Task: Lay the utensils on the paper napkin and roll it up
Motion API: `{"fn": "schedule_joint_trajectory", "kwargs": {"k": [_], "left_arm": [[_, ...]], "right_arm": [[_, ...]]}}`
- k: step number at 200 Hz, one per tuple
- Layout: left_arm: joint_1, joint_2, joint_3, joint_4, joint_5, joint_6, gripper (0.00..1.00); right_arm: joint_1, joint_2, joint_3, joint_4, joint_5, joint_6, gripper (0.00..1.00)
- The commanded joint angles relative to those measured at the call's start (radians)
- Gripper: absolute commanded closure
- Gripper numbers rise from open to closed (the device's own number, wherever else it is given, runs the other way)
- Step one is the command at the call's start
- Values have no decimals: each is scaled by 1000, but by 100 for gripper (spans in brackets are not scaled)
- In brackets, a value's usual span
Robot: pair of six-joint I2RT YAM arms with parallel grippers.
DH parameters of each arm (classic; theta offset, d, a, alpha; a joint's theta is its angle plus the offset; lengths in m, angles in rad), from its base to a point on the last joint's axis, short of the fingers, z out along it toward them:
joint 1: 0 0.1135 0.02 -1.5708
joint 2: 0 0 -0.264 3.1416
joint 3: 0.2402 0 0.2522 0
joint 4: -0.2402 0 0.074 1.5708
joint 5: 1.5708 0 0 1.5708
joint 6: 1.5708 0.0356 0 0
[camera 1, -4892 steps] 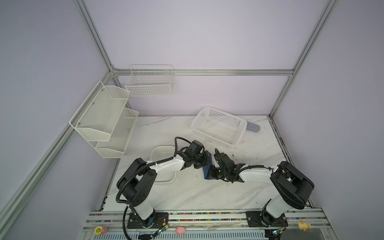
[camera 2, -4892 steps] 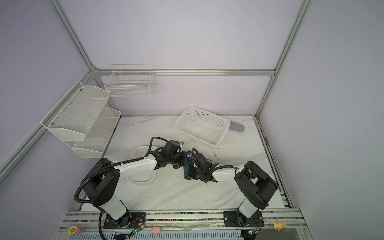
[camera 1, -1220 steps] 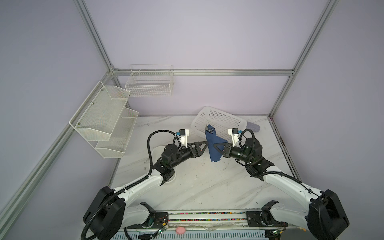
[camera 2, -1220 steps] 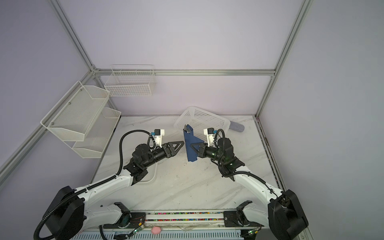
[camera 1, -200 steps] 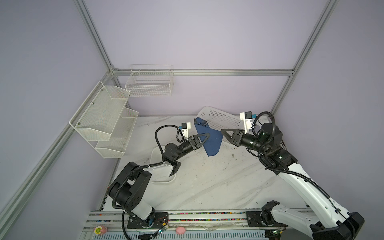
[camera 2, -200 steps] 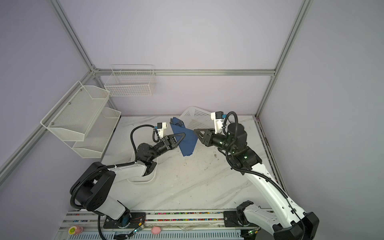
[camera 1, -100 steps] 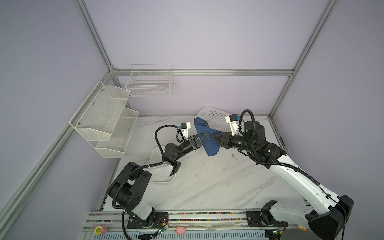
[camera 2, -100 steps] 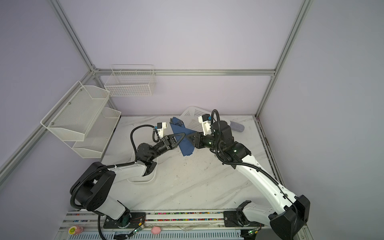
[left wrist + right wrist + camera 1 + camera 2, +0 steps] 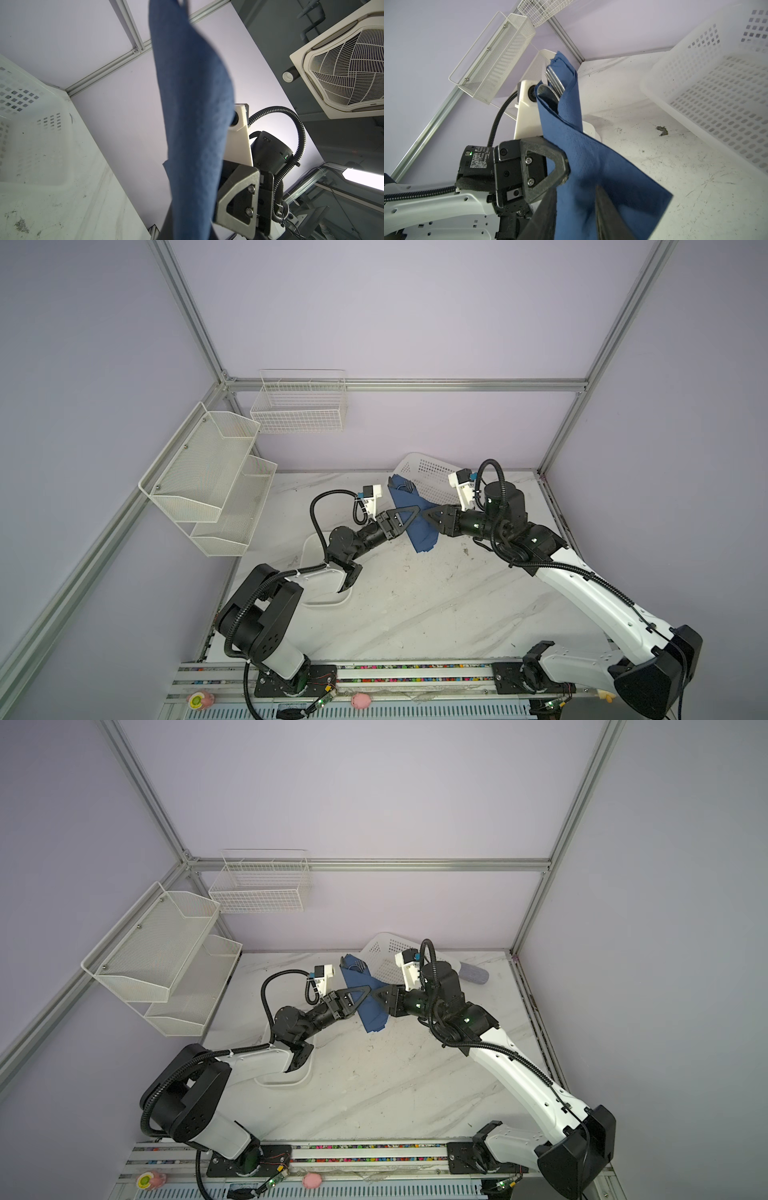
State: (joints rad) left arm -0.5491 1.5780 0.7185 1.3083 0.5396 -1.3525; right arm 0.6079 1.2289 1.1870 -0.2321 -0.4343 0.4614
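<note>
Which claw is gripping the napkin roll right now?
Left claw: shut on the rolled paper napkin mid-length. Right claw only straddles it, jaws parted.

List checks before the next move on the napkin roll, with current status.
1. Grip: left gripper shut on the paper napkin mid-length: ok.
2. Contents: fork and spoon show at the upper end: ok; knife: cannot tell.
3. Roll tightness: lower corner hangs unrolled: not ok.
4. Second hold: right gripper jaws apart, straddling the napkin's lower part: ok.
5. Clearance from the white basket: cannot tell.
</note>
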Motion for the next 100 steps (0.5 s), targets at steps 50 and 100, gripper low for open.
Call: {"fn": "schedule_joint_trajectory", "kwargs": {"k": [50,100], "left_arm": [[0,-43,76,85,13,-14,100],[0,-52,78,85,11,-12,100]], "right_arm": [[6,6,-39,46,-62,8,64],[6,0,-65,38,-95,8,64]]}}
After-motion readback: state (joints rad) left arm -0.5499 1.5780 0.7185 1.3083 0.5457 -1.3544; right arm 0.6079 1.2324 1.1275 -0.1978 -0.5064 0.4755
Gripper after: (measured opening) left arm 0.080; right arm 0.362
